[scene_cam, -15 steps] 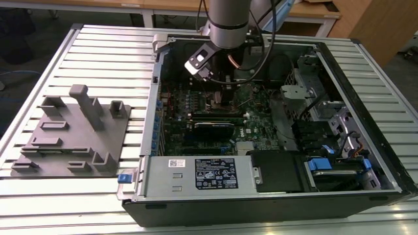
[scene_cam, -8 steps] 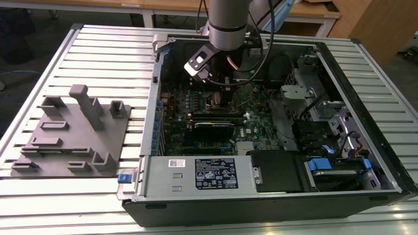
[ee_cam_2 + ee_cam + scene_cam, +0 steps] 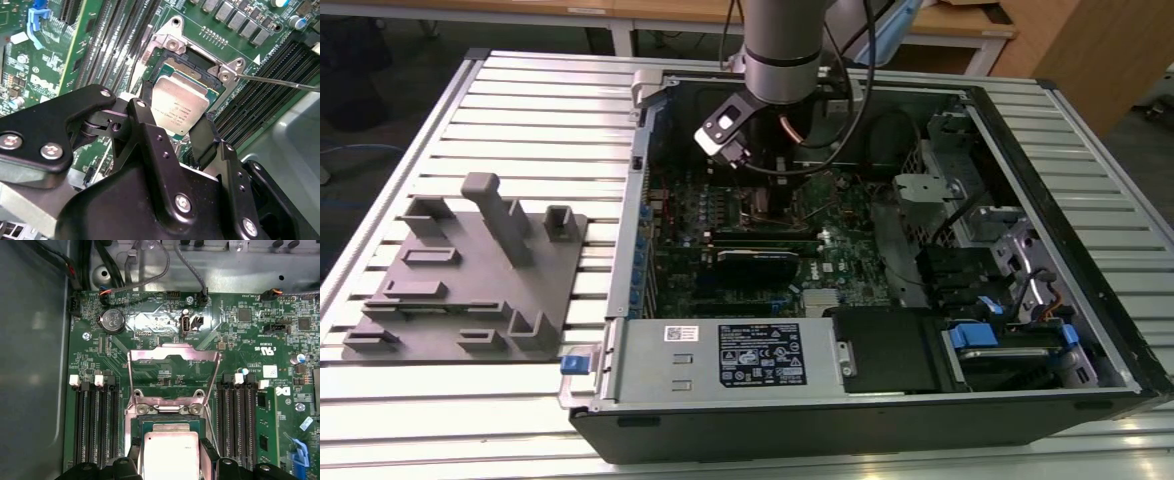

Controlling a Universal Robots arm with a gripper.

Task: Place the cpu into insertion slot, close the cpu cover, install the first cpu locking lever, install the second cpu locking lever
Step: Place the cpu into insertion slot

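In the second wrist view you have the pincer (image 3: 175,120) clamped on the chip (image 3: 181,102), one finger on each of two opposite edges. The chip therefore lies right between the fingertips. It is square, so no long axis matters; what counts is that its edges run parallel to the rim of the socket (image 3: 192,62), which sits straight beyond the fingertips, under the chip. You cannot tell from here whether the chip rests in the socket or hangs just above it. There is one arm, so no choice of hand.

A little past the socket, the first wrist view gives you what the other lacks: the cover plate (image 3: 172,353) stands raised and open on the far side of the socket, with the circuit board (image 3: 150,335) visible through its window and memory slots (image 3: 95,425) to either side. The second wrist view in turn gives you a thin lever rod (image 3: 280,81) sticking out sideways, unlatched.

Farthest out, the exterior view shows the arm (image 3: 781,45) reaching down into the open computer case (image 3: 881,425).
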